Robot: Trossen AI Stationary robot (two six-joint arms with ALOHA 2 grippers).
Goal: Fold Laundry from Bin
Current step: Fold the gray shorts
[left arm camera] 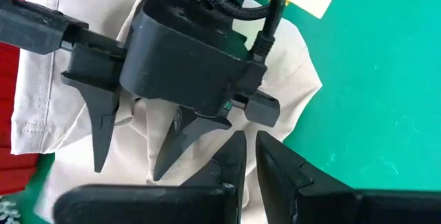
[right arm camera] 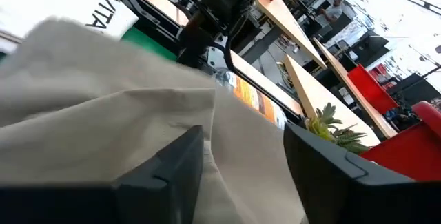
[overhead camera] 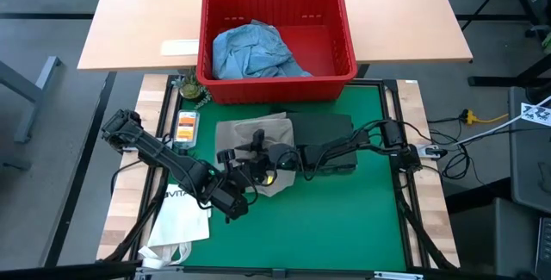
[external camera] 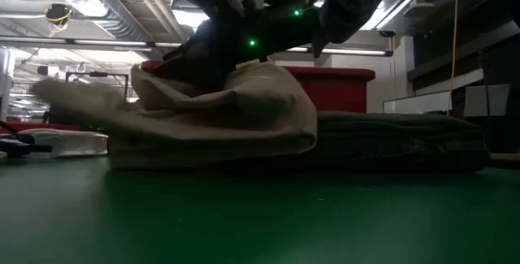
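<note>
Working from the left, you had the left pincer (overhead camera: pixel 231 204) at the khaki-tan garment's (overhead camera: pixel 245 133) near-left edge, fingers slightly apart and holding nothing visible; you did best to keep it low there as an anchor. Farther right, the right pincer (left arm camera: pixel 131 151) hung over the tan cloth with fingers apart and the fabric lying loose beneath them. You needed to lift it clear without dragging the fold, which rested partly on the dark folded garment (overhead camera: pixel 331 133). A light blue cloth (overhead camera: pixel 254 52) lay in the bin (overhead camera: pixel 349 52).
</note>
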